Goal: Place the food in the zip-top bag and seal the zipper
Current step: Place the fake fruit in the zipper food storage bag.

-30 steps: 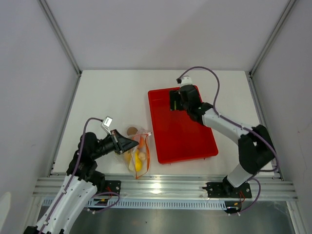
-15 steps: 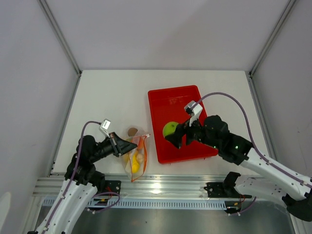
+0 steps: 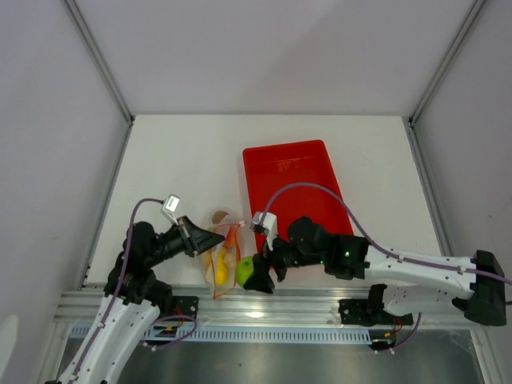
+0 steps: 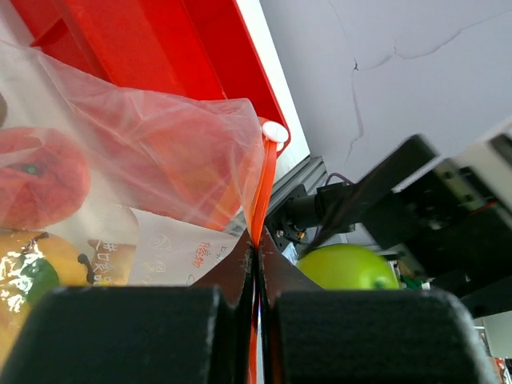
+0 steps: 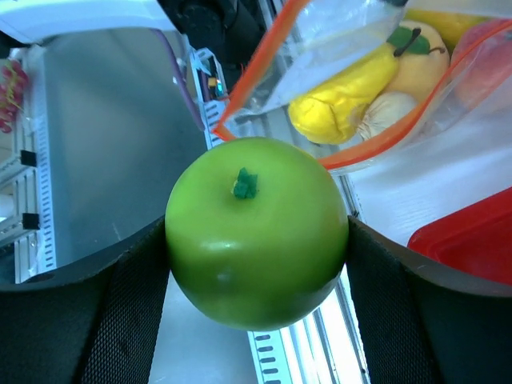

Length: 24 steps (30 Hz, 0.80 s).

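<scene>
Top view. The left gripper (image 3: 223,235) is pinched shut on the far end of the zipper (image 3: 227,254), holding up one lip of the zip-top bag (image 3: 217,266). The bag lies on the table (image 3: 176,160) just left of the red tray (image 3: 292,184). The right gripper (image 3: 251,276) clamps the green apple (image 3: 244,271) with its jaws wide around it. The apple sits just right of the bag's mouth, close to the table's near edge. The mouth's long axis runs far-to-near and opens rightward, so the right arm is the one placed to feed it.

Left wrist view. Both pads are closed flat on the orange-red zipper (image 4: 265,188), with no gap between them. The clear bag (image 4: 160,144) billows to the left, with an orange piece (image 4: 40,178) inside. The apple (image 4: 346,267) hangs beyond the strip, outside the bag.

Right wrist view. The apple (image 5: 256,232) fills the frame between the black fingers (image 5: 132,320). Past it the two orange lips gape in a V. A yellow pear-like piece (image 5: 340,100) and a beige piece (image 5: 386,114) are already inside (the apple looks a snug fit for that gap).

Change: half a second earlier the apple was over the tray, and now it is at the bag's mouth. The left pinch and the bag have barely shifted.
</scene>
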Motion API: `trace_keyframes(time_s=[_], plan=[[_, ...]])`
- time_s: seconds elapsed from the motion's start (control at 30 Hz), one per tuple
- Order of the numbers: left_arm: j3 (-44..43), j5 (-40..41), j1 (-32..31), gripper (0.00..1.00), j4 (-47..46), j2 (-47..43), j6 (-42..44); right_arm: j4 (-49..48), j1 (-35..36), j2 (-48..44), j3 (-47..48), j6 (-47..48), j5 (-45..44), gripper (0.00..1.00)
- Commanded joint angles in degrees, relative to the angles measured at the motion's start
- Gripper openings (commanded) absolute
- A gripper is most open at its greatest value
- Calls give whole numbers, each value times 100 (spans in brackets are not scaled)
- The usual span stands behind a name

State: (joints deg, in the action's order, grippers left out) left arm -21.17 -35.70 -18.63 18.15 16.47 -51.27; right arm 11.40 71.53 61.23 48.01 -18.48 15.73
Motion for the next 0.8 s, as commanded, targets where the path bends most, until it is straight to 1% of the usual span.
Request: trace_keyframes(time_s=[0.0, 0.03, 0.13, 0.23, 0.43, 0.57, 0.63, 0.77], plan=[[-344, -51, -35, 1, -84, -109, -217, -848, 81, 283, 103, -103, -210, 5], [-344, -86, -35, 1, -110, -118, -252, -937, 81, 415, 112, -147, -289, 3], [-362, -156, -35, 1, -198, -161, -349, -1403, 81, 574, 121, -252, -412, 3], [-362, -191, -35, 1, -259, -170, -428, -1632, 81, 802, 209, -384, -684, 4], [-283, -218, -35, 1, -417, -170, -595, -2124, 90, 1250, 288, -797, -738, 7], [-204, -367, -35, 1, -690, -197, -823, -2335, 142, 1461, 192, -999, -966, 7], [-160, -385, -35, 1, -804, -206, -894, -2589, 151, 1506, 60, -1131, -1098, 7], [-133, -411, -35, 1, -813, -249, -929, -2783, 169, 1646, 59, -1237, -1308, 14]])
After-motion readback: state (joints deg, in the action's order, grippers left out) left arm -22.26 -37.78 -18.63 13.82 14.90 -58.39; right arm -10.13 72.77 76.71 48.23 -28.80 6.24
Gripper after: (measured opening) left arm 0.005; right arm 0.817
